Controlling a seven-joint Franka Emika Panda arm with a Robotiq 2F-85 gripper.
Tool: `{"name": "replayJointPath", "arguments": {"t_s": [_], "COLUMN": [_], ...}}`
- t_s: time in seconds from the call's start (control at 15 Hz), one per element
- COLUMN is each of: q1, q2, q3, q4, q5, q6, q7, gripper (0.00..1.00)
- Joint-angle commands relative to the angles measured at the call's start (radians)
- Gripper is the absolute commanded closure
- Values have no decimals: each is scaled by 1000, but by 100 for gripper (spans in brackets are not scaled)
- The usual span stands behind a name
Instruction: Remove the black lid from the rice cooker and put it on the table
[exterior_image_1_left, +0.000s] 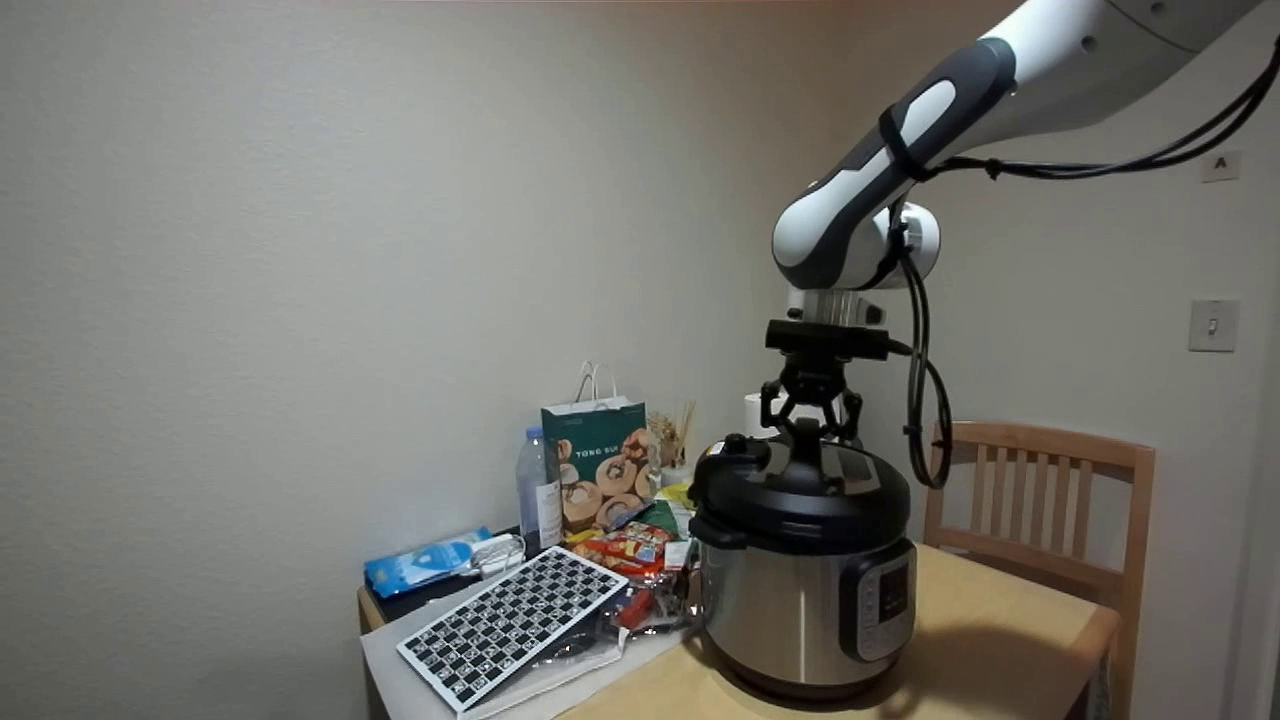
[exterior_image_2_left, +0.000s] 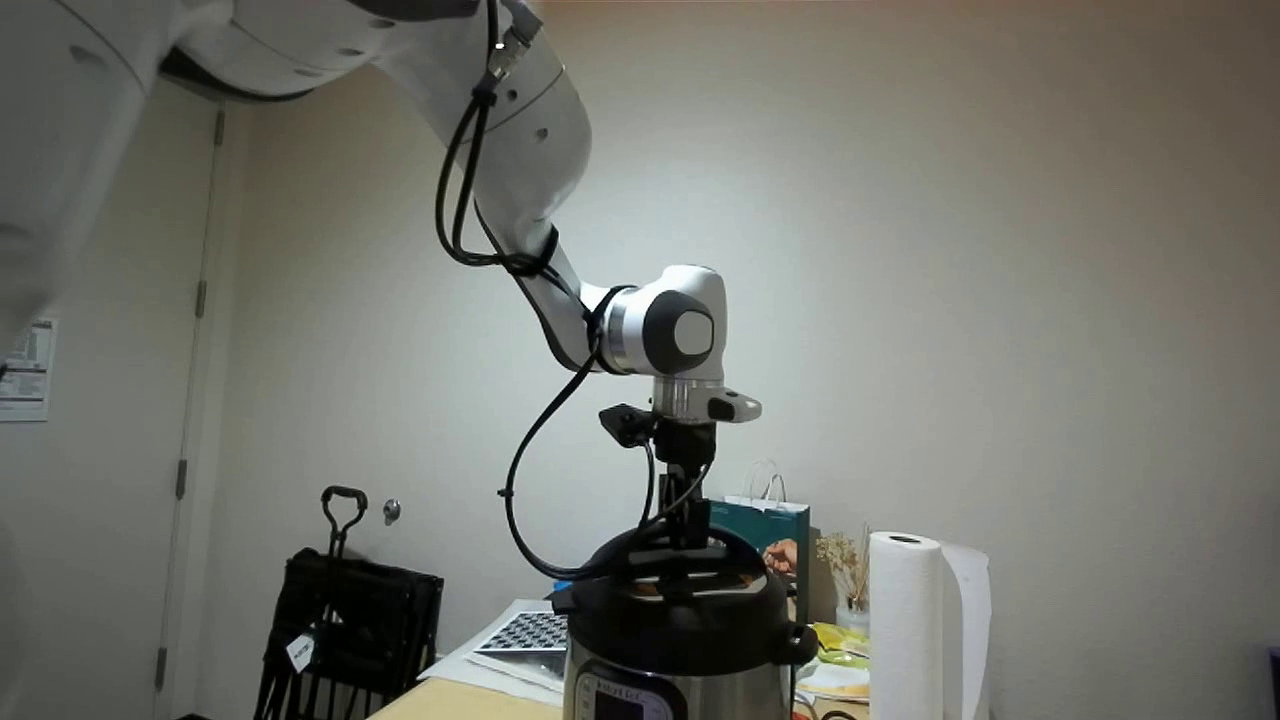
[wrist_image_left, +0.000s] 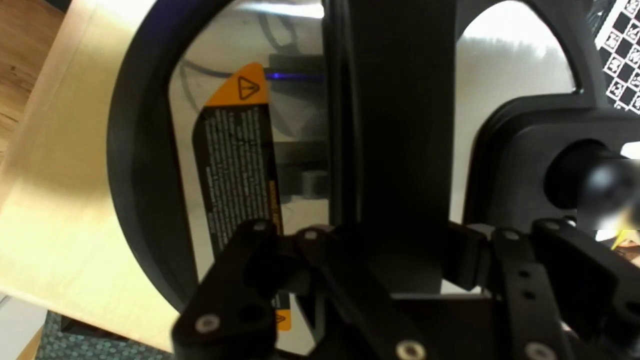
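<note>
Gripping seems done: our Robotiq gripper (wrist_image_left: 400, 252) clamps the black lid (exterior_image_1_left: 765, 508) by its bar handle (wrist_image_left: 402, 110). Next, we likely twist, then lift it off the rice cooker (exterior_image_1_left: 775, 610).

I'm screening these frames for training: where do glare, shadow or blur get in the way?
Wrist view: white glare near the top edge, on the black lid; a blurred patch at the right edge, over part of a round black knob; dark fingers blending into the handle. In an exterior view: a soft shadow on the table beside the rice cooker.
</note>
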Motion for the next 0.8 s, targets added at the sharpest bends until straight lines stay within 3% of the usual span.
{"name": "replayJointPath", "arguments": {"t_s": [0.0, 0.33, 0.73], "q1": [9, 38, 16], "q2": [-28, -70, -139], "q3": [-14, -12, -10], "q4": [97, 163, 100], "q5": [-99, -249, -250], "q6": [-75, -222, -238], "q7": [76, 218, 256], "gripper": [98, 98, 98]}}
